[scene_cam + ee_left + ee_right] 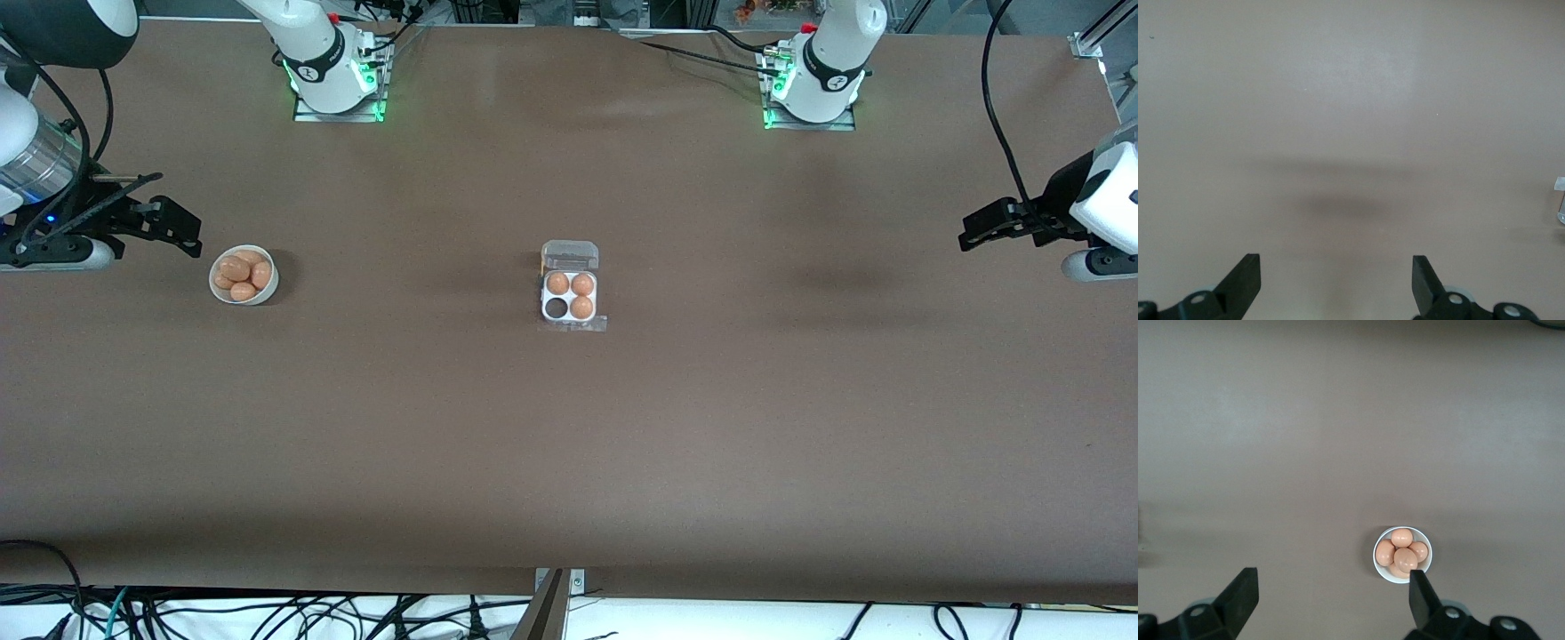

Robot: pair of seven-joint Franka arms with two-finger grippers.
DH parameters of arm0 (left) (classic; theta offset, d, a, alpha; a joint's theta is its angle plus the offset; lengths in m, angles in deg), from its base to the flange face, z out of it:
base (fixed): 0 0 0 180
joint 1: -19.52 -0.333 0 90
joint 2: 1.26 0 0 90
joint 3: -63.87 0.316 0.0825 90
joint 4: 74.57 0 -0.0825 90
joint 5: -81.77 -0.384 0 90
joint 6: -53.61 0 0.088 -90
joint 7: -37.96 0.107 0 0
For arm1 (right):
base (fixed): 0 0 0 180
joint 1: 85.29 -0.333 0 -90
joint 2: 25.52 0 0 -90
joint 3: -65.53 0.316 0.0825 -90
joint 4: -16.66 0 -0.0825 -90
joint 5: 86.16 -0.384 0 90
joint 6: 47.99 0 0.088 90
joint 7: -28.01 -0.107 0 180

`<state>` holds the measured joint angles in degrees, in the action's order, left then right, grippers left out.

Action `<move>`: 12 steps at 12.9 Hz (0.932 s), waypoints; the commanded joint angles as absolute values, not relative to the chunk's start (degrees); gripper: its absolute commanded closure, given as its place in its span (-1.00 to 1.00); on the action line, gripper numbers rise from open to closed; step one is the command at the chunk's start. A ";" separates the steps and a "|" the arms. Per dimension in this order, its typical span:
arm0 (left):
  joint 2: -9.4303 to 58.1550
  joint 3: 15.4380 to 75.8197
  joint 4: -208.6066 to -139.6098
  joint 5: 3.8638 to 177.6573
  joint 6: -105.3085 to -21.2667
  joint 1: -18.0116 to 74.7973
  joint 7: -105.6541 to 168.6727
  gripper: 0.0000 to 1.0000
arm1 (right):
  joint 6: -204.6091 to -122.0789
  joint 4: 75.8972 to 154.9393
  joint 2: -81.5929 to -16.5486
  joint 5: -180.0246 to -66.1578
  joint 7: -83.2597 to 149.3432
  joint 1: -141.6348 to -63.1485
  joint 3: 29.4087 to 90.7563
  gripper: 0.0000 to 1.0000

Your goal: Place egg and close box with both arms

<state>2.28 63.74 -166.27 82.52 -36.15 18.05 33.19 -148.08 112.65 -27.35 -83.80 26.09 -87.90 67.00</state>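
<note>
**Both arms waiting, carton open**

Your right gripper is hanging fingers wide beside the egg bowl. The box is sitting mid-table, lid open, holding three eggs. Your left gripper is hovering, fingers wide.

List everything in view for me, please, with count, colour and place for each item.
box: one, clear plastic with white tray, lid open, mid-table; one cell empty.
eggs in box: three, brown.
bowl: one, white, toward the right arm's end of the table.
eggs in bowl: about five, brown.
table: one, brown.
cables: several, black, along the table edge nearest the front camera.
right gripper: one, black, open, beside the bowl.
left gripper: one, black, open, over bare table.
</note>
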 commanded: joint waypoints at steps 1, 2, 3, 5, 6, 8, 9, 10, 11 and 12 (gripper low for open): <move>2.70 63.60 -165.01 82.47 -35.07 17.58 34.44 -1.00 | -147.39 112.54 -27.02 -84.84 26.08 -87.67 67.20 -1.00; 2.70 63.60 -165.01 82.47 -35.07 17.58 34.44 -1.00 | -147.39 112.55 -27.01 -84.84 26.25 -87.67 67.20 -1.00; 2.70 63.60 -165.01 82.47 -35.07 17.58 34.44 -1.00 | -147.39 112.55 -27.01 -84.84 26.69 -87.67 67.20 -1.00; 2.70 63.60 -165.01 82.47 -35.07 17.58 34.44 -1.00 | -147.39 112.55 -27.01 -84.75 27.04 -87.67 67.20 -1.00; 2.70 63.60 -165.01 82.47 -35.07 17.58 34.44 -1.00 | -147.39 112.55 -27.01 -84.75 27.04 -87.67 67.20 -1.00; 2.70 63.60 -165.01 82.47 -35.07 17.58 34.44 -1.00 | -147.39 112.55 -27.01 -84.75 27.13 -87.67 67.20 -1.00; 2.61 63.60 -165.01 82.47 -35.07 17.58 34.44 -1.00 | -147.39 112.55 -27.01 -84.75 27.04 -87.67 67.20 -1.00; 2.70 63.60 -165.01 82.47 -35.07 17.58 34.44 -1.00 | -147.39 112.55 -27.01 -84.75 27.13 -87.67 67.20 -1.00; 2.70 63.60 -165.01 82.47 -35.07 17.58 34.44 -1.00 | -147.39 112.55 -27.01 -84.75 27.13 -87.67 67.20 -1.00; 2.70 63.69 -165.01 82.47 -35.07 17.58 34.44 -1.00 | -147.39 112.55 -27.01 -84.75 27.13 -87.67 67.20 -1.00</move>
